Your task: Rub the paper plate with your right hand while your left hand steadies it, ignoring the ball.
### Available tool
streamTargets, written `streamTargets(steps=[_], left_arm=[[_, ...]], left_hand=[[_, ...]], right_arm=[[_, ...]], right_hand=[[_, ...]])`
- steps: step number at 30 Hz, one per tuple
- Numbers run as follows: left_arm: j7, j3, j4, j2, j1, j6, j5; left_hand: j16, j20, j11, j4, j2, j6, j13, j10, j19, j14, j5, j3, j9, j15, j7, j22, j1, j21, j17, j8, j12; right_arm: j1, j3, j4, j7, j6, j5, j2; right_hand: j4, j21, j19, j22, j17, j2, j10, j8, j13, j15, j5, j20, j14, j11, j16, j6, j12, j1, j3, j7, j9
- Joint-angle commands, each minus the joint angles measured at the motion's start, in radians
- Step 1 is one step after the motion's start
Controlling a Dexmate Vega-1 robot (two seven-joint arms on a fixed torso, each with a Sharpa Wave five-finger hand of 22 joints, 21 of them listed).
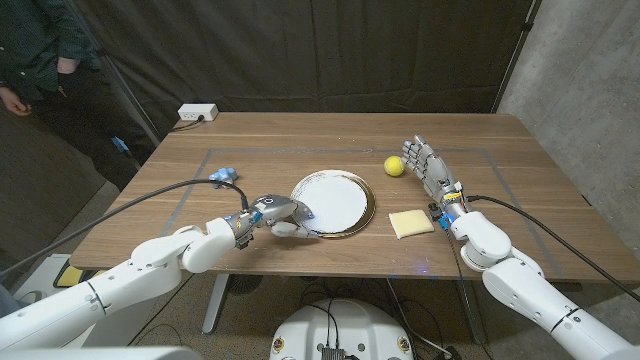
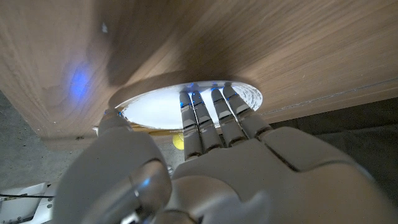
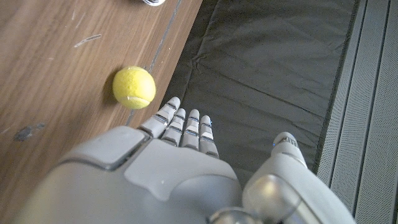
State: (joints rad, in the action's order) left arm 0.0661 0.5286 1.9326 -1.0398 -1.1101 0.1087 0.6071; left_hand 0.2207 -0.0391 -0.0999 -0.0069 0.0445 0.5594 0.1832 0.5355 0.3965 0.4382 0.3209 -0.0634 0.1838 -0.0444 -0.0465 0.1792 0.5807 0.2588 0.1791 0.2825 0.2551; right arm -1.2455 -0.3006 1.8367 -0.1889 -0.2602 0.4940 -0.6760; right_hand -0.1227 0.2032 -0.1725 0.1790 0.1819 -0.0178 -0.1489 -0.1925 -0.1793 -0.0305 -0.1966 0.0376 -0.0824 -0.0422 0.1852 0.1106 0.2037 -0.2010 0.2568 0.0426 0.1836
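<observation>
Right hand (image 1: 428,166) stands right of centre in the head view, fingers spread and holding nothing, just right of the yellow ball (image 1: 394,165) and well apart from the paper plate (image 1: 334,203), which lies at the middle of the bench (image 1: 520,150), down and to the left of that hand. A yellow sponge-like pad (image 1: 411,223) lies between the plate and the right forearm. Left hand (image 1: 277,214) is already at the plate's lower-left rim, its fingers (image 2: 200,118) laid out over the white surface, pressing rather than pinching as far as can be told. So the rubbing hand is the left one: it is already at the plate, while the right hand stays near the ball.
</observation>
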Motion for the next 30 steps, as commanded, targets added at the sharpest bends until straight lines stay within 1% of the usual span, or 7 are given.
streamTargets(steps=[1,8,13,18,20,26,30], left_arm=[[-0.059,0.026,-0.029,0.012,0.04,0.008,-0.014],[-0.098,0.039,-0.024,0.019,0.064,-0.006,-0.007],[-0.125,0.052,-0.024,0.025,0.078,-0.018,0.001],[-0.148,0.064,-0.025,0.031,0.093,-0.025,0.006],[-0.153,0.068,-0.027,0.032,0.099,-0.023,0.008],[-0.152,0.072,-0.035,0.036,0.11,-0.013,0.007],[-0.133,0.07,-0.033,0.035,0.111,-0.004,0.013]], left_hand=[[-0.001,-0.051,0.001,0.001,0.0,0.012,0.004,0.015,0.007,0.007,0.004,-0.007,0.003,-0.073,0.002,0.003,0.002,0.005,0.003,0.004,0.0],[-0.003,-0.049,0.0,0.002,0.001,0.018,0.004,0.02,0.007,0.008,0.004,-0.008,0.002,-0.072,0.002,0.003,0.002,0.003,0.003,0.004,-0.001],[-0.004,-0.046,0.0,0.003,0.002,0.019,0.004,0.02,0.007,0.008,0.004,-0.009,0.002,-0.071,0.003,0.003,0.002,0.002,0.003,0.003,-0.003],[-0.006,-0.046,0.0,0.004,0.003,0.02,0.005,0.021,0.007,0.008,0.003,-0.01,0.002,-0.07,0.003,0.003,0.001,0.001,0.003,0.001,-0.005],[-0.006,-0.045,0.001,0.004,0.003,0.021,0.005,0.02,0.008,0.008,0.003,-0.01,0.002,-0.07,0.003,0.003,0.001,0.001,0.003,0.001,-0.006],[-0.007,-0.044,0.001,0.005,0.005,0.021,0.005,0.021,0.008,0.009,0.003,-0.01,0.002,-0.07,0.005,0.003,0.001,0.0,0.003,-0.001,-0.008],[-0.008,-0.045,0.002,0.005,0.005,0.022,0.005,0.021,0.008,0.009,0.003,-0.01,0.002,-0.07,0.007,0.003,0.001,0.0,0.003,-0.002,-0.009]], right_arm=[[-0.055,0.036,0.072,-0.058,0.025,-0.057,-0.045],[-0.113,0.078,0.121,-0.085,0.036,-0.071,-0.072],[-0.177,0.116,0.158,-0.124,0.035,-0.114,-0.089],[-0.253,0.155,0.198,-0.197,0.023,-0.182,-0.071],[-0.292,0.176,0.229,-0.234,0.048,-0.233,-0.075],[-0.354,0.219,0.279,-0.25,0.096,-0.273,-0.073],[-0.389,0.24,0.329,-0.287,0.18,-0.361,-0.081]], right_hand=[[-0.008,0.001,-0.007,0.006,0.0,0.0,-0.012,-0.004,-0.003,0.001,0.005,0.025,-0.012,0.001,0.004,0.008,0.005,-0.011,0.002,-0.002,0.003],[-0.009,0.002,-0.01,0.006,0.0,-0.001,-0.016,-0.005,-0.003,0.002,0.005,0.026,-0.015,0.004,0.004,0.011,0.007,-0.014,0.003,-0.004,0.003],[-0.011,0.004,-0.016,0.005,0.0,-0.002,-0.017,-0.006,-0.003,0.006,0.005,0.027,-0.02,0.01,0.005,0.013,0.007,-0.018,0.004,-0.012,0.003],[-0.033,0.015,-0.062,0.005,-0.003,-0.01,-0.056,-0.021,-0.002,0.049,0.003,0.046,-0.073,0.044,0.014,0.063,0.018,-0.074,0.021,-0.031,0.004],[-0.038,0.017,-0.073,0.004,-0.003,-0.008,-0.069,-0.023,-0.002,0.059,0.003,0.052,-0.085,0.054,0.015,0.075,0.021,-0.09,0.024,-0.038,0.003],[-0.045,0.018,-0.083,0.004,-0.004,-0.009,-0.073,-0.022,-0.002,0.067,0.002,0.058,-0.095,0.069,0.014,0.079,0.021,-0.114,0.031,-0.042,0.003],[-0.054,0.014,-0.082,0.003,-0.004,-0.006,-0.072,-0.022,-0.002,0.068,-0.002,0.059,-0.089,0.079,0.008,0.08,0.018,-0.144,0.039,-0.055,0.003]])
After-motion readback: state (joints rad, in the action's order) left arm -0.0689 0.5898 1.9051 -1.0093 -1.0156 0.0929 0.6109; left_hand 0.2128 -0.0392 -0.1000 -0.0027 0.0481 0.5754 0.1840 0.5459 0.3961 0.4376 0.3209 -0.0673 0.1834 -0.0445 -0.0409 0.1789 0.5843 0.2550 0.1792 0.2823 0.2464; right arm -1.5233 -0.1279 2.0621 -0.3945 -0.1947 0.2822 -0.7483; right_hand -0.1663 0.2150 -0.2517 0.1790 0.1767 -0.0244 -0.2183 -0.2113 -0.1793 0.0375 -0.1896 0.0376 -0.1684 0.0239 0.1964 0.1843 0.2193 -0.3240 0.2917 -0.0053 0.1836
